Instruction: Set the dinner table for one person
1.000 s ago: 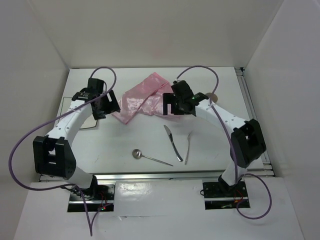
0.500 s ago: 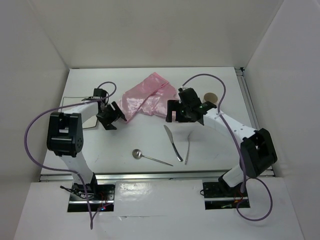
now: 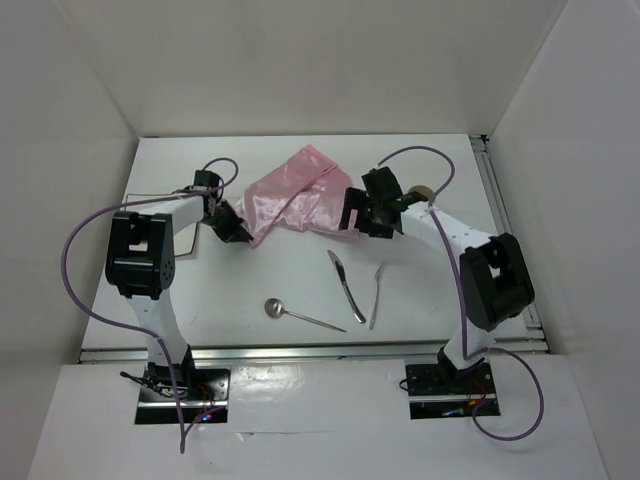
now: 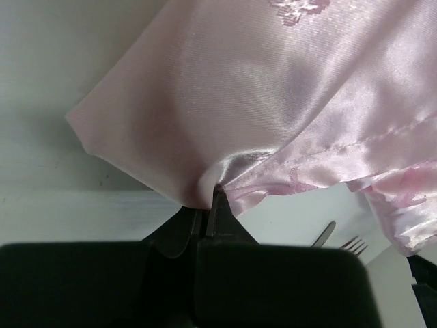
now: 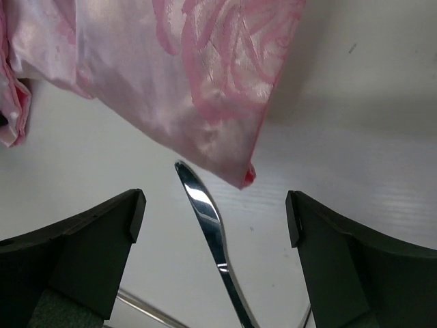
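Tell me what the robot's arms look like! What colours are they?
The left arm and right arm are smooth white tubes joined by chunky black blocks. A purple cable loops off each one. The left gripper and right gripper are black, with two flat, blunt fingers.

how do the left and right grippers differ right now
The left gripper is shut, pinching an edge of the pink cloth; the right gripper is open and holds nothing. The left touches the cloth; the right hovers with the cloth's corner and the knife tip between its fingers. Both are at the cloth's edges, low over the table.
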Robot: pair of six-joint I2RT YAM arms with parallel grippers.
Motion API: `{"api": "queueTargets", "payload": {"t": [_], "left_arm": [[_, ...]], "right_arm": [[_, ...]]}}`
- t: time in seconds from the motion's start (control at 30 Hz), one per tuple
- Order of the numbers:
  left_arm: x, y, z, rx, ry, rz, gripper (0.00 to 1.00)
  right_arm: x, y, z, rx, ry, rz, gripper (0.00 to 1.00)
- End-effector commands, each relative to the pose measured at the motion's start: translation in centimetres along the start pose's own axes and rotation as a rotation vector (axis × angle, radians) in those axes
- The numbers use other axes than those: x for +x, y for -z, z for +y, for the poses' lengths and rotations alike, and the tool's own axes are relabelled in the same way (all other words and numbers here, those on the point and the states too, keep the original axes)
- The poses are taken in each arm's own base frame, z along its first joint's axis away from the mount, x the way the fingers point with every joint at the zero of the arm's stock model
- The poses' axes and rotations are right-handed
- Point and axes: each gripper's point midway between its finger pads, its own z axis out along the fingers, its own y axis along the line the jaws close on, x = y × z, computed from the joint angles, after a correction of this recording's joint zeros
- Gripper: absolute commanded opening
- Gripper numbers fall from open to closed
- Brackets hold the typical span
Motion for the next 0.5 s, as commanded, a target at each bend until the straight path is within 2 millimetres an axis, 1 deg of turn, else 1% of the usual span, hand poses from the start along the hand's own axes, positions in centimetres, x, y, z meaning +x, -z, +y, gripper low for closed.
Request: {"api": "queueTargets", "payload": {"t": [0.0,0.03,0.07,0.1,0.13,0.17,0.2,0.23,0.27,0.3,0.33,0.37,0.4,0.43,0.47], "left_arm": [[-0.4,0.8,-1.0,-0.006,-0.004,-0.011,0.00],[-0.7,1.5,-1.9,0.021,-0.024,-0.021,0.00],[-1.1,2.2,-2.6,0.033,-0.029,-0.033,0.00],[-1.4,2.8,-3.1,0.044,-0.044,-0.045,0.00],[-1.4,3.9,-3.8,0.062,-0.049,-0.048,0.00],[-2.0,4.9,-4.8,0.083,-0.070,-0.070,0.00],[-2.2,5.6,-5.4,0.094,-0.076,-0.082,0.00],[-2.2,6.7,-5.9,0.103,-0.089,-0.092,0.00],[-2.5,7.4,-6.4,0.112,-0.109,-0.103,0.00],[-3.1,8.3,-7.4,0.129,-0.129,-0.123,0.00],[-3.3,9.3,-8.0,0.143,-0.156,-0.140,0.00],[-3.6,10.6,-9.0,0.157,-0.163,-0.155,0.00],[-3.8,11.2,-9.4,0.162,-0.178,-0.163,0.00],[-4.4,11.8,-9.6,0.166,-0.173,-0.174,0.00],[-4.5,12.9,-10.2,0.180,-0.181,-0.191,0.00]], "right_arm": [[-3.4,-0.9,2.1,-0.082,-0.045,-0.067,0.96],[-3.5,-1.8,2.4,-0.093,-0.056,-0.059,0.94],[-4.0,-2.2,2.3,-0.091,-0.063,-0.066,0.92],[-3.7,-2.6,2.4,-0.100,-0.073,-0.054,0.90],[-3.7,-3.5,2.2,-0.088,-0.074,-0.053,0.86],[-3.9,-3.9,2.2,-0.079,-0.074,-0.057,0.80],[-3.9,-4.4,1.9,-0.066,-0.075,-0.062,0.74],[-4.2,-4.9,1.8,-0.054,-0.076,-0.066,0.55],[-4.3,-5.1,1.6,-0.039,-0.076,-0.066,0.44],[-5.2,-4.8,2.1,-0.052,-0.076,-0.085,0.34],[-5.5,-4.6,2.3,-0.057,-0.064,-0.093,0.24],[-6.1,-4.4,2.6,-0.064,-0.054,-0.105,0.05],[-6.3,-4.1,2.8,-0.069,-0.054,-0.112,0.00],[-7.2,-3.2,3.3,-0.082,-0.045,-0.133,0.00],[-7.8,-2.6,3.6,-0.092,-0.030,-0.150,0.00]]}}
